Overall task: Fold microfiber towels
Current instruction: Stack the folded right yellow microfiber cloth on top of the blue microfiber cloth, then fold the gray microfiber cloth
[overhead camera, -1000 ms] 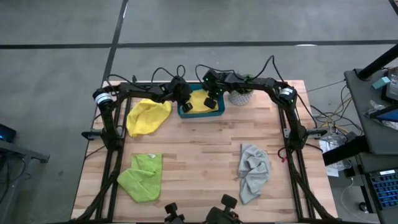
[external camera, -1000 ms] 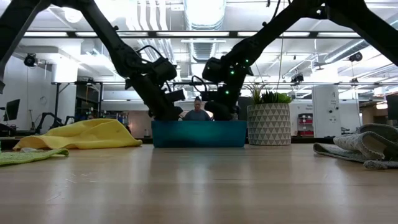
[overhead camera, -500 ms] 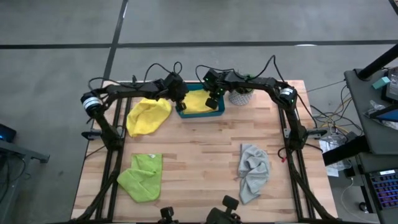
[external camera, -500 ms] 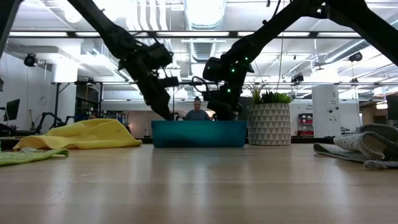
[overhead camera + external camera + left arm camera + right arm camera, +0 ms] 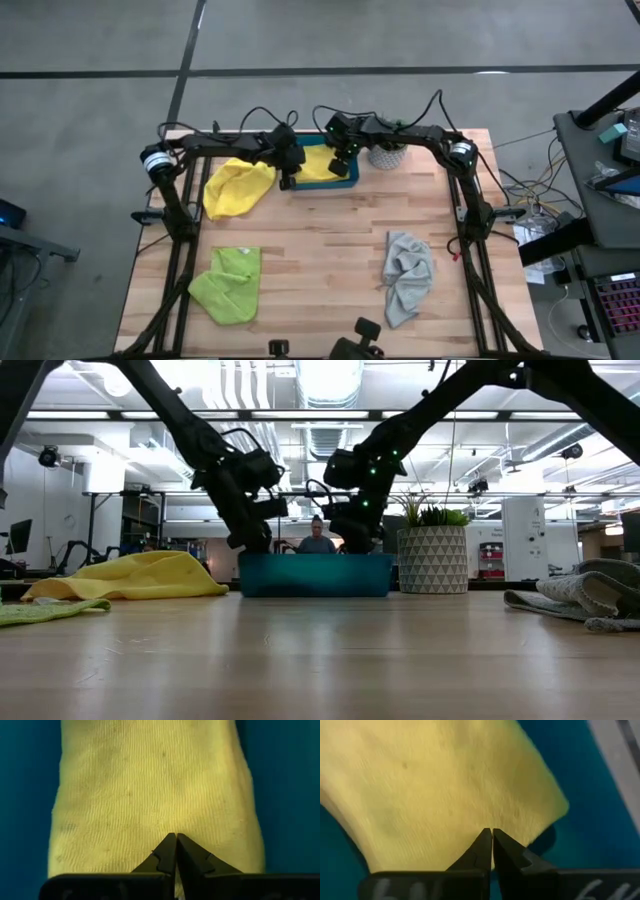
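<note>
A folded yellow towel lies flat in the teal tray at the table's far middle. My left gripper is shut at the tray's left end, its tips over the towel. My right gripper is shut at the tray's right part, over the towel near a corner. A second yellow towel, a lime green one and a grey one lie crumpled on the table. The light blue towel is out of view. My left gripper points its shut fingertips down at the towel's flat top, near one short edge; I cannot tell whether they touch it. My right gripper points its shut fingertips down at the towel near its corner; whether they touch it, I cannot tell.
A patterned plant pot stands right beside the tray's right end, also in the low view. The wooden tabletop between the lime and grey towels is bare. A person shows in the room beyond the tray.
My left gripper has gone a little toward the table's left, to the tray's left end, staying shut. The tray has slid slightly toward the table's left. My right gripper has kept its place.
</note>
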Action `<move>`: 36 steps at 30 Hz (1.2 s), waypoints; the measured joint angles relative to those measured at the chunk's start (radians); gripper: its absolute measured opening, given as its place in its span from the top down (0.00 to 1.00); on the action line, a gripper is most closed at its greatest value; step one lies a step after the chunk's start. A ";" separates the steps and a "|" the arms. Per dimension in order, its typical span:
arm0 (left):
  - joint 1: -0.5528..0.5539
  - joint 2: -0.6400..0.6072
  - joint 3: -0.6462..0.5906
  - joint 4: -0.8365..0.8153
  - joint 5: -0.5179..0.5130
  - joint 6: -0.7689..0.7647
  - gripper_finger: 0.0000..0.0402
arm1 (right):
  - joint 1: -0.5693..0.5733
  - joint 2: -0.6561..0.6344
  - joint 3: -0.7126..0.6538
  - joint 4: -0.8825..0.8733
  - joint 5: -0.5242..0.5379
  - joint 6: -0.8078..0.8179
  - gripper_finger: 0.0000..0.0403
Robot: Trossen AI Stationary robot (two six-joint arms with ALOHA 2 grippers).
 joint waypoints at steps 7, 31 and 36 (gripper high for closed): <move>-0.002 -0.029 0.000 -0.003 -0.016 -0.001 1.00 | 0.001 -0.012 -0.001 -0.024 0.009 0.000 0.98; -0.440 -0.487 -0.167 0.177 -0.017 -0.214 1.00 | 0.361 -0.525 -0.328 -0.252 -0.366 0.514 0.93; -0.526 -0.494 -0.180 0.210 -0.018 -0.215 1.00 | 0.516 -0.572 -0.429 -0.276 -0.361 0.665 0.80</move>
